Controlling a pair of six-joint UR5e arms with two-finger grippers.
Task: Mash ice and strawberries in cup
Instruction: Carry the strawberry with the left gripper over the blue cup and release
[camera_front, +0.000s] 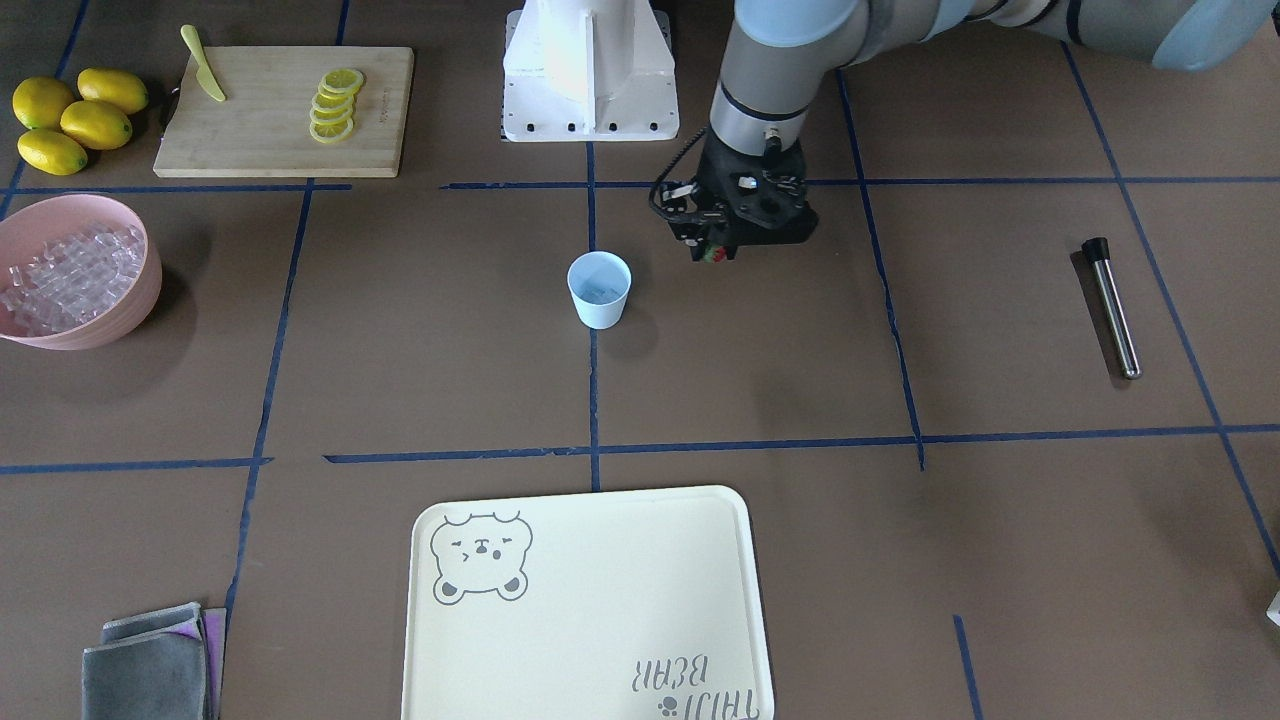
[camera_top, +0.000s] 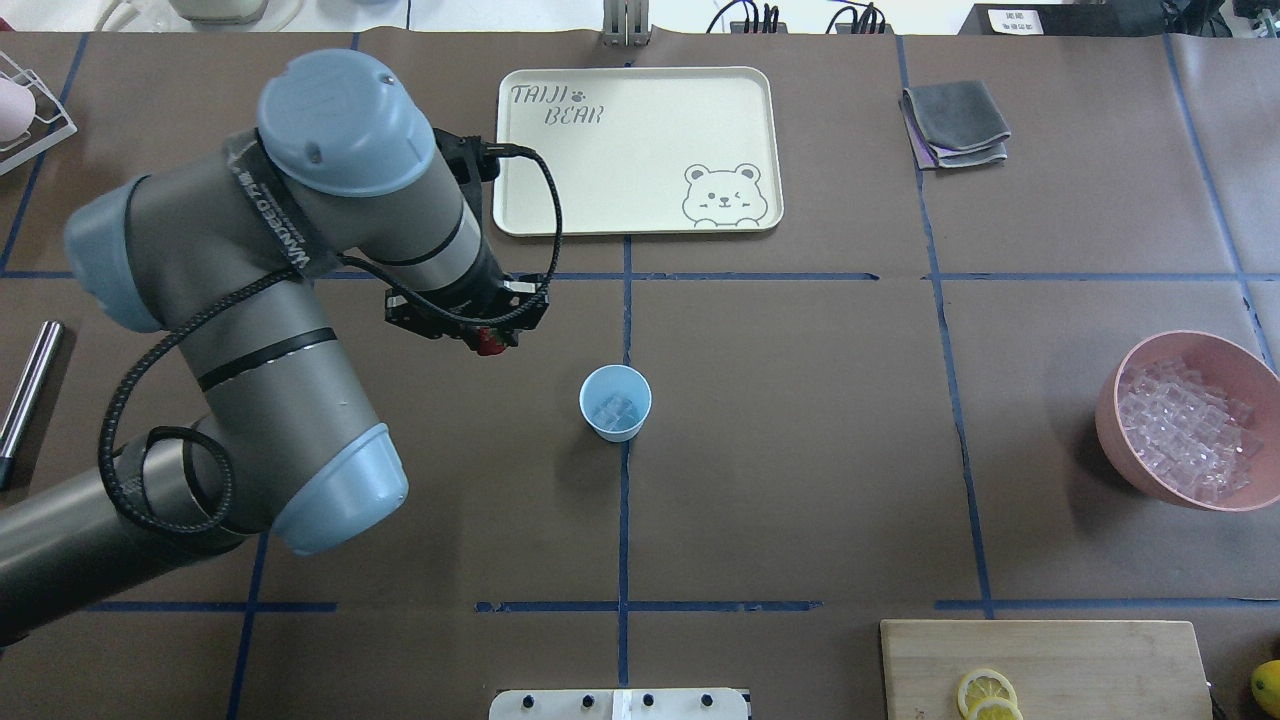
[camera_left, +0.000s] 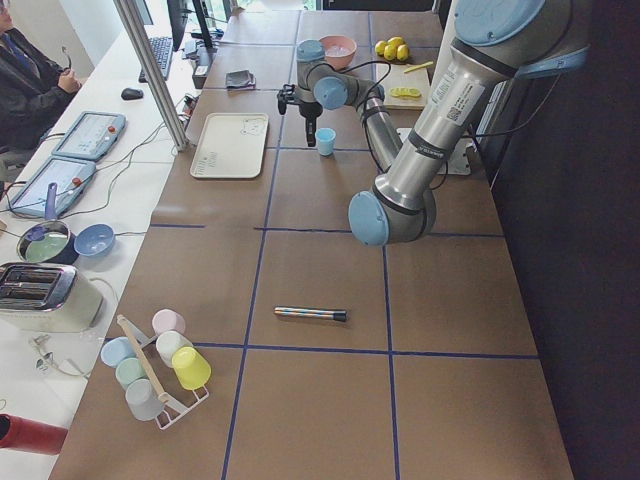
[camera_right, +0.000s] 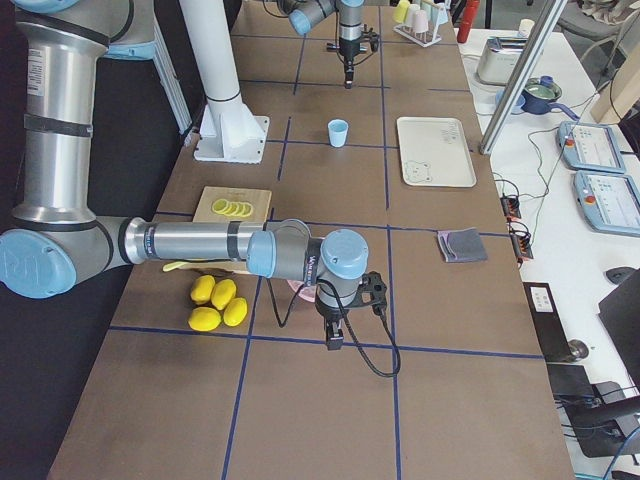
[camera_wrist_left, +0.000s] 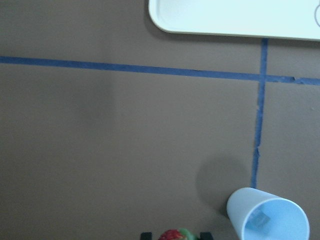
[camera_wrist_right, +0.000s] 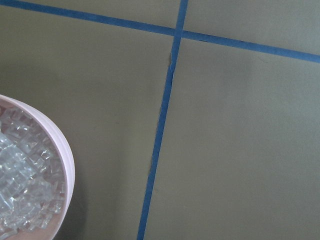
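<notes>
One small red strawberry with a green leafy top (camera_top: 489, 343) is pinched between the closed fingertips of the left gripper (camera_top: 488, 341), which hangs near the small pale-blue tapered cup (camera_top: 615, 402) but off to its side, not above its rim. The cup stands upright at the middle of the tabletop with a few clear ice cubes (camera_top: 614, 410) in its bottom. A release here would probably drop the berry onto the tabletop. The cup looks light and narrow, so fingers crossing too low could clip the rim, tip it and spill the ice. The right gripper (camera_right: 334, 342) hangs by the pink bowl of ice (camera_front: 145, 290) near the tabletop's right end; whether it is open I cannot tell. A steel muddler rod with a black tip (camera_front: 1113, 310) lies near the left end, a cream bear-print tray (camera_front: 600, 600) at the operators' edge. Neither lies between the left gripper and the cup.
</notes>
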